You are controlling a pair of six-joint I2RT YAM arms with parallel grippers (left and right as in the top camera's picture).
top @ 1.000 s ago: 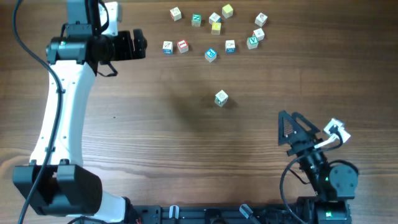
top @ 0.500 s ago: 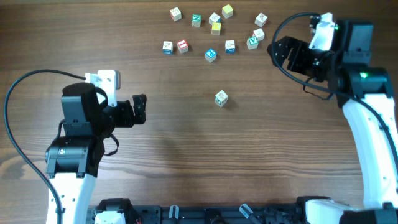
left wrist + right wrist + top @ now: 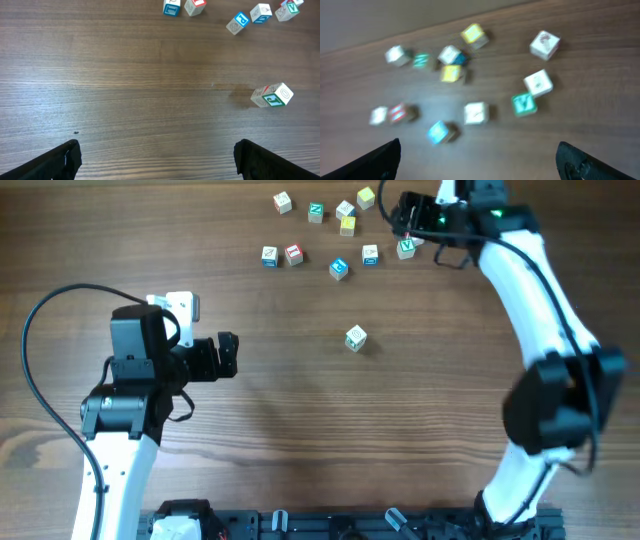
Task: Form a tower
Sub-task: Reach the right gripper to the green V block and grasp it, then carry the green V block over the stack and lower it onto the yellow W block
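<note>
The cube standing alone (image 3: 272, 96) on the table (image 3: 125, 75) carries a green letter that reads as J on its near side face, and a thin ring like an O on the face above it. In the cluster at the far edge, one green-marked cube (image 3: 522, 105) shows a V, also legible from overhead. Another green-marked cube (image 3: 316, 212) may bear a Z, too small to be sure. Marks on the other cubes are blurred or too tiny to read
</note>
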